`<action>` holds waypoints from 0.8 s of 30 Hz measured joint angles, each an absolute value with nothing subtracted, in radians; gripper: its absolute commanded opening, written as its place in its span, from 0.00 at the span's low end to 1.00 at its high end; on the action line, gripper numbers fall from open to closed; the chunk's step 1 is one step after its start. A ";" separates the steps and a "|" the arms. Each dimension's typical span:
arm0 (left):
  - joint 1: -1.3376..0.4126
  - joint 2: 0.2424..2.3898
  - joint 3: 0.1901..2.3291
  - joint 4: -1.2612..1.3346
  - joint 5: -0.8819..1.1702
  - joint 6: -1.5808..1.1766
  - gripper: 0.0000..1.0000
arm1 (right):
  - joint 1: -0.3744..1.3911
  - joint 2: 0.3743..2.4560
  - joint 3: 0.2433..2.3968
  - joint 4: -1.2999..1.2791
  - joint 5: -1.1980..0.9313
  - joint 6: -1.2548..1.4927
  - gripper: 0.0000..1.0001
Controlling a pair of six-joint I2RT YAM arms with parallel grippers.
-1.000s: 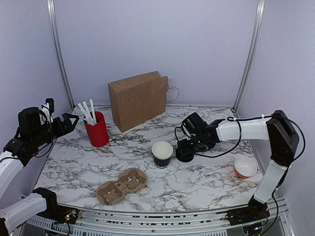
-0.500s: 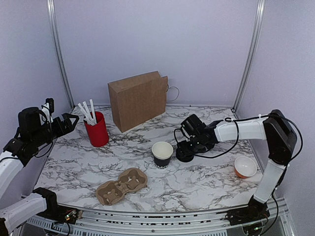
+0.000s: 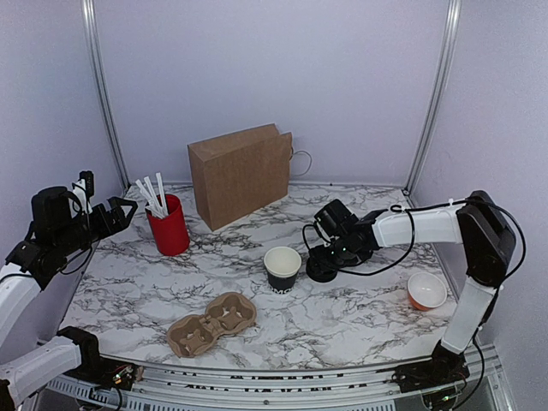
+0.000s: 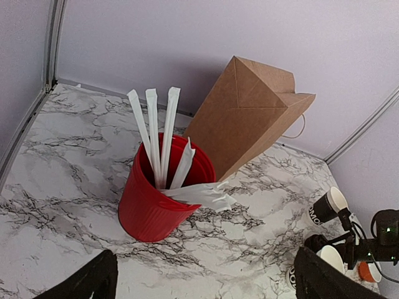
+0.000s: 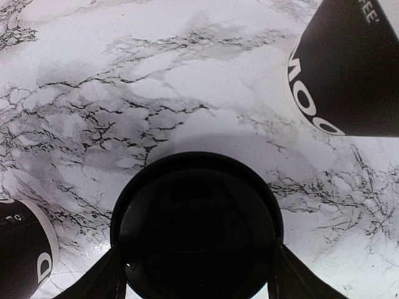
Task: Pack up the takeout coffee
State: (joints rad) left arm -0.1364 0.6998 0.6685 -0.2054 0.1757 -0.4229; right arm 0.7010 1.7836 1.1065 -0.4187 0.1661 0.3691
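Item 1, cup lids [image 5: 196, 205]: black and loose. They lie flat on the marble surface [image 3: 360, 321], right of centre, just beside the open black cup [image 3: 282, 267] with the white interior. The lids and the cup are apart.

Item 2, my right pincer [image 5: 196, 261]: low over the lids, one finger at either side of the lids' rim. I cannot tell whether the fingers press the lids or stand just off them.

Item 3, my left pincer [image 3: 122, 211]: released, fingers spread wide. It hangs above the left edge of the surface, near the red cup [image 3: 169, 229] of white sticks [image 3: 151, 193].

Item 4, brown paper bag [image 3: 241, 175]: upright at the back, centre-left.

Item 5, cardboard cup carrier [image 3: 212, 324]: at the front, left of centre, lying flat.

Item 6, orange cup [image 3: 426, 291]: front right, well apart from the lids.
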 measured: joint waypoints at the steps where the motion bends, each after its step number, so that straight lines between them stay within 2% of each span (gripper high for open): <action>1: -0.136 0.700 0.669 -0.205 0.176 -0.423 0.99 | 0.701 1.783 1.106 -0.419 0.167 0.369 0.67; 24: -0.136 0.707 0.669 -0.205 0.183 -0.423 0.99 | 0.698 1.726 1.106 -0.422 0.177 0.373 0.71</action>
State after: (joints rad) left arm -0.1364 0.7074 0.6685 -0.2050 0.1833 -0.4232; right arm 0.6979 1.7256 1.1057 -0.4217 0.1768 0.3729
